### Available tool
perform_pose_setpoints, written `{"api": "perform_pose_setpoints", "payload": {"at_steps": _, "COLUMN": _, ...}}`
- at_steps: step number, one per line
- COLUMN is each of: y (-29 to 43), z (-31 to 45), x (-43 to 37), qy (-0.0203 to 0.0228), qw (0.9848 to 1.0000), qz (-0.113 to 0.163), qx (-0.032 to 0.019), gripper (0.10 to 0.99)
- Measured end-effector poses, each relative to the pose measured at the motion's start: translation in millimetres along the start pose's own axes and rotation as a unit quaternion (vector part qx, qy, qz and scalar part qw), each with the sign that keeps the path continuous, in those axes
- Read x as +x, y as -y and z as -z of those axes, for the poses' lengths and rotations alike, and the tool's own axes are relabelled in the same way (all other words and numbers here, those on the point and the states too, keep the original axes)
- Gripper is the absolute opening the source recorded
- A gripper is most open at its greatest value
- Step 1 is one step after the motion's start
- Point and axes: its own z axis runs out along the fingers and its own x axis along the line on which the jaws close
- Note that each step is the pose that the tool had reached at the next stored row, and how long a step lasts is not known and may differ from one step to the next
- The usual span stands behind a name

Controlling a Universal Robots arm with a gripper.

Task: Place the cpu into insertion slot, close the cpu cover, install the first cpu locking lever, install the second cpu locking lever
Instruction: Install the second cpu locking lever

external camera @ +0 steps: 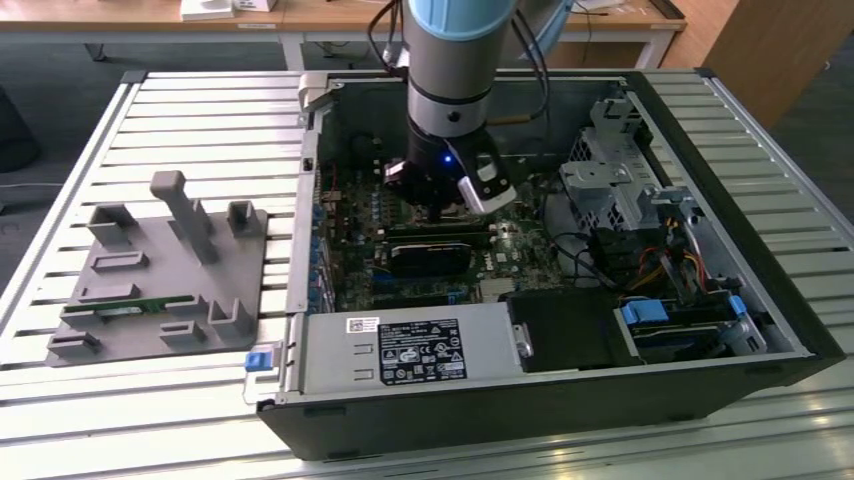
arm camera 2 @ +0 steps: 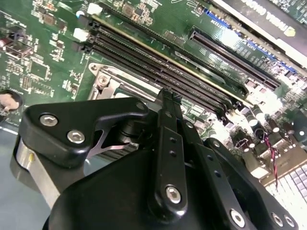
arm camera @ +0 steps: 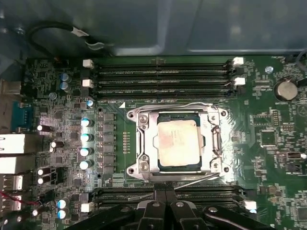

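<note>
The cpu (arm camera: 177,143), a pale silver square, lies flat in the insertion slot (arm camera: 131,114) on the green motherboard. The silver cpu cover (arm camera: 142,139) lies down around the chip, which shows through its window. Thin wire levers run along two opposite sides of the frame, one (arm camera: 182,105) beside the memory slots and one (arm camera: 184,178) on the gripper's side. My gripper (arm camera: 165,194) hovers just off that edge of the socket, its black fingers together with nothing between them. In the second wrist view the gripper (arm camera 2: 165,96) points at the middle of the socket's edge. In the exterior view the gripper (external camera: 441,205) hangs inside the open case.
Long black memory slots (arm camera: 163,76) flank the socket. A black card (external camera: 427,255) lies below the gripper, with a power supply (external camera: 400,350) in front of it. A drive cage (external camera: 614,190) and cables fill the exterior view's right. A grey fixture plate (external camera: 160,280) sits outside the case.
</note>
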Motion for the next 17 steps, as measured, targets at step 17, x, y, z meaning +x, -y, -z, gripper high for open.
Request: {"api": "perform_pose_setpoints", "payload": {"at_steps": 17, "y": 6.5, "z": -4.2, "x": 7.1, "qy": -0.0010, "qw": 0.9998, "qz": 0.000, "qx": -0.0219, "gripper": 0.106}}
